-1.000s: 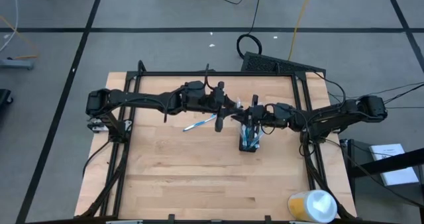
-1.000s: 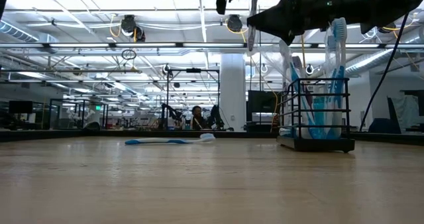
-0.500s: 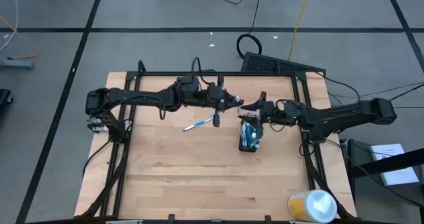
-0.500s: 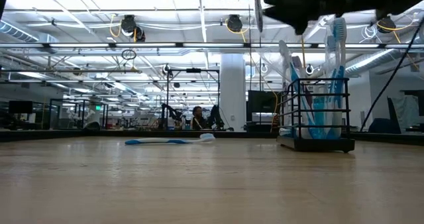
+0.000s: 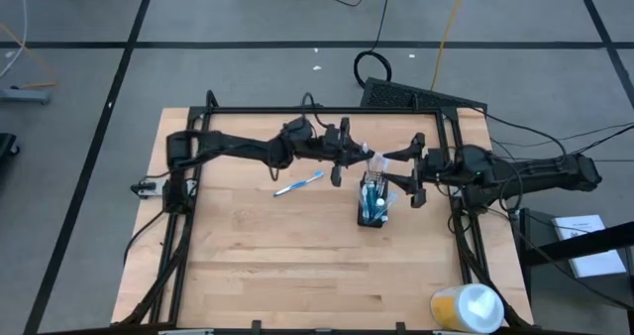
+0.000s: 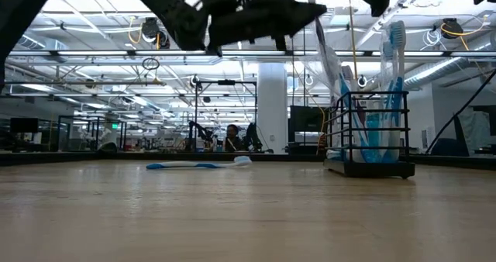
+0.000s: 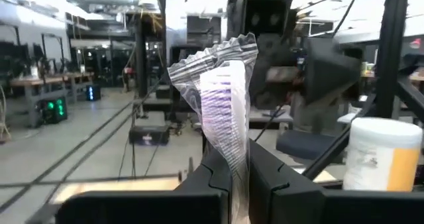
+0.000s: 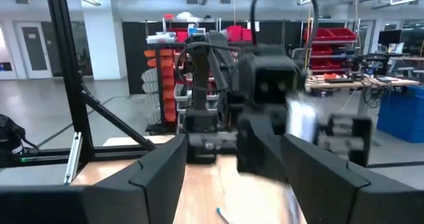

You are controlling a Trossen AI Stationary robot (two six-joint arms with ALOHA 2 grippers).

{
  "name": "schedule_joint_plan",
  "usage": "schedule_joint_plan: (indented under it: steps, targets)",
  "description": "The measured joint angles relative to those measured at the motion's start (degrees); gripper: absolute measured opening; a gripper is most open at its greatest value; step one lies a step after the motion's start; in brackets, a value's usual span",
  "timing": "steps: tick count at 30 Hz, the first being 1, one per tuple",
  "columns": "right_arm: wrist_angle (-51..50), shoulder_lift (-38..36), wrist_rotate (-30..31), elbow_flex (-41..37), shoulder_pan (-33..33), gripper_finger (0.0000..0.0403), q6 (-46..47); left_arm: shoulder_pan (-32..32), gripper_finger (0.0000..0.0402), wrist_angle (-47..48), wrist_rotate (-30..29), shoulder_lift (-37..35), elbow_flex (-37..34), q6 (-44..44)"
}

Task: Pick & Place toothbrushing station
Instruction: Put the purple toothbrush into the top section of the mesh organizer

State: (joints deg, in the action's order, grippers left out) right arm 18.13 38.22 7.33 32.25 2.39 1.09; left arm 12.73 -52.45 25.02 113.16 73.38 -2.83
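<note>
A black wire-mesh cup (image 5: 373, 208) stands on its base on the wooden table, with several blue-and-white toothbrushes upright in it (image 6: 370, 130). One blue-and-white toothbrush (image 5: 299, 184) lies flat on the table to the cup's left (image 6: 198, 165). My left gripper (image 5: 347, 163) is shut on a toothbrush in a clear wrapper (image 7: 222, 91), just above and beyond the cup. My right gripper (image 5: 413, 173) is wide open and empty, to the right of the cup and facing my left gripper (image 8: 232, 177). A teal tube also stands in the cup. My left gripper pinches the wrapped toothbrush between its two fingers (image 7: 213, 177), below the brush head. The wrapper's crimped end (image 7: 218, 55) and the bristle head stick out past the fingertips. The fingers come about level from the table's left. The toothbrush is lifted clear of the table (image 5: 372, 161).
A yellow-and-white tub (image 5: 466, 307) stands at the table's near right corner and also shows in the left wrist view (image 7: 379, 159). A black frame (image 5: 327, 110) runs around the table's edges. Bare wood lies near of the cup.
My left gripper has carried the wrapped toothbrush toward the table's right edge, to a spot over the cup's far side. My right gripper has drawn back toward the right edge, away from my left gripper.
</note>
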Motion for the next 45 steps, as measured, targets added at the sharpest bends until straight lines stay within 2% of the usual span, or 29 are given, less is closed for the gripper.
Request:
schedule_joint_plan:
  steps: [11,45]
  targets:
    - [0.04,1.26,0.07,0.00,-0.02,0.0227,-0.25,0.53,0.0013,-1.78,-0.91,4.78,0.09,-0.81]
    - [0.44,1.68,0.51,0.00,-0.02,0.0220,-0.27,-1.20,0.0013,6.79,-3.20,5.44,0.11,3.83]
